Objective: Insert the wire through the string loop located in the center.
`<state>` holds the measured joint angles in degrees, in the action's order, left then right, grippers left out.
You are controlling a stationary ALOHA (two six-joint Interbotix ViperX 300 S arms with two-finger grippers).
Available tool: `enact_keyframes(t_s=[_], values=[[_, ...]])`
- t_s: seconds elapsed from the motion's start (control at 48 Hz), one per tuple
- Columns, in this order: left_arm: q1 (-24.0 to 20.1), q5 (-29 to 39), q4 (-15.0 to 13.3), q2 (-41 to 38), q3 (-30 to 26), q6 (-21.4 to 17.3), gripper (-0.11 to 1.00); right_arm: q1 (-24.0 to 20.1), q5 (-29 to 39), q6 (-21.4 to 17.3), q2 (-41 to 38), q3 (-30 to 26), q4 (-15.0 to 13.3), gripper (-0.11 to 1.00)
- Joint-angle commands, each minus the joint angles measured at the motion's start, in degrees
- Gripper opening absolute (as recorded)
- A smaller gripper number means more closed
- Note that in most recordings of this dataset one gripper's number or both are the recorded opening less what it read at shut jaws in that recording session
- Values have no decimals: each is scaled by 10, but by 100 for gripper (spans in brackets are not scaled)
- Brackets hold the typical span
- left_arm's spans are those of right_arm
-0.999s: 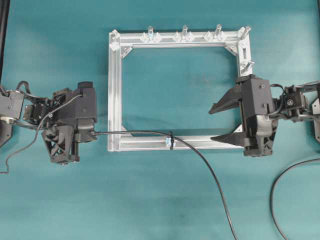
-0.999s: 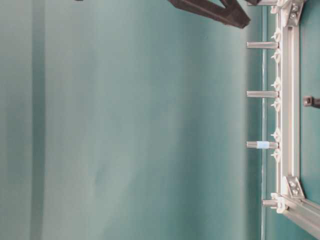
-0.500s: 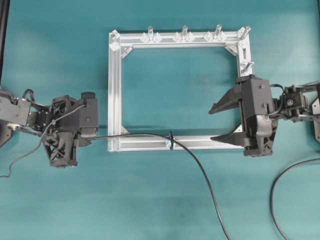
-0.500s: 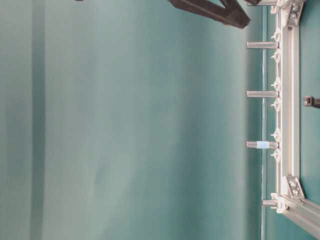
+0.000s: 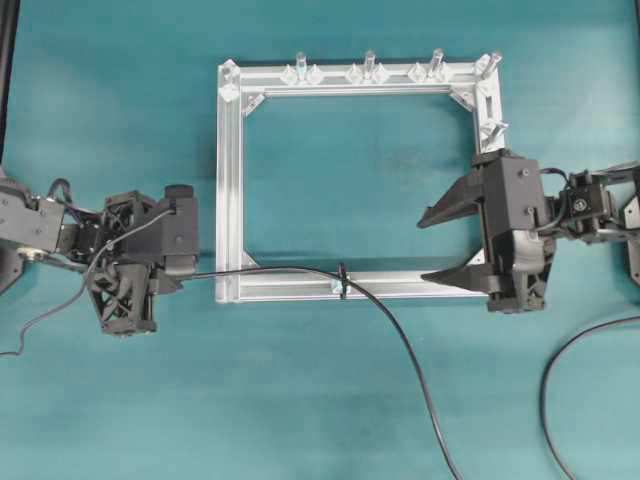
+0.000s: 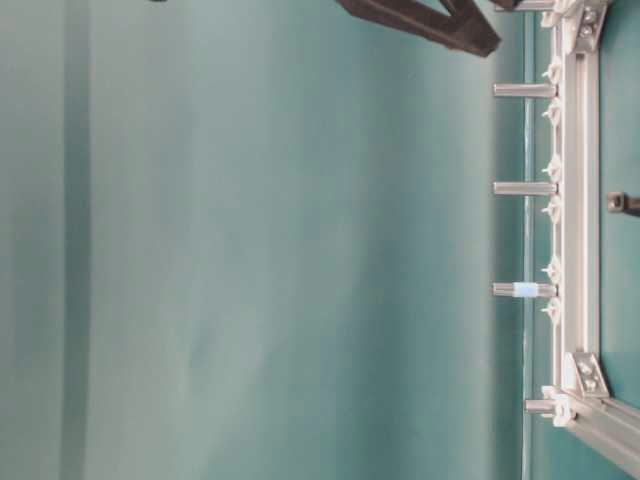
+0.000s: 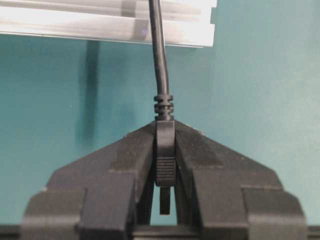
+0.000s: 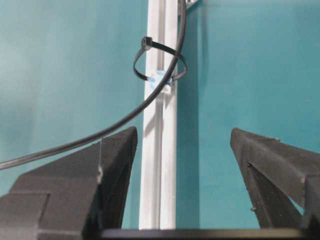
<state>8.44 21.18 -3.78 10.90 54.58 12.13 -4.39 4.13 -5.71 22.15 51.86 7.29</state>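
The wire (image 5: 400,330) runs from my left gripper (image 5: 184,277) along the near bar of the silver frame (image 5: 230,180). It passes through the string loop (image 5: 343,281), then curves down and off the bottom edge. In the left wrist view the wire's black plug (image 7: 165,150) sits pinched between the fingers of the left gripper (image 7: 165,127), just off the frame's corner. My right gripper (image 5: 428,250) stands open over the frame's right end, holding nothing. Its wrist view looks along the bar (image 8: 160,165) to the string loop (image 8: 146,42), with the wire (image 8: 125,117) threaded through it.
Several metal upright pegs (image 5: 368,62) line the frame's far bar. A thicker black cable (image 5: 560,390) curves across the lower right corner. A black post (image 5: 8,70) runs along the left edge. One right gripper finger (image 6: 420,22) shows in the table-level view.
My left gripper has moved down, toward the table, with the plug in it. The trailing wire has shifted left. The right arm has not moved.
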Motion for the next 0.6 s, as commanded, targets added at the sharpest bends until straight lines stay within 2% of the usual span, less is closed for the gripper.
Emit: enact_keyframes(t_s=[0.0, 0.125, 0.146, 0.25, 0.583], values=[[3, 1, -1, 10, -15, 7, 18, 0, -4, -1, 3, -13, 1, 77], [4, 1, 3, 10, -18, 4, 55, 0, -4, -1, 3, -13, 1, 77], [4, 1, 3, 10, -19, 4, 58, 0, -4, -1, 3, -13, 1, 77], [6, 1, 3, 10, -19, 4, 49, 0, -4, -1, 3, -13, 1, 77], [9, -2, 9, 25, -32, 1, 48, 0, -4, -1, 3, -12, 1, 77]])
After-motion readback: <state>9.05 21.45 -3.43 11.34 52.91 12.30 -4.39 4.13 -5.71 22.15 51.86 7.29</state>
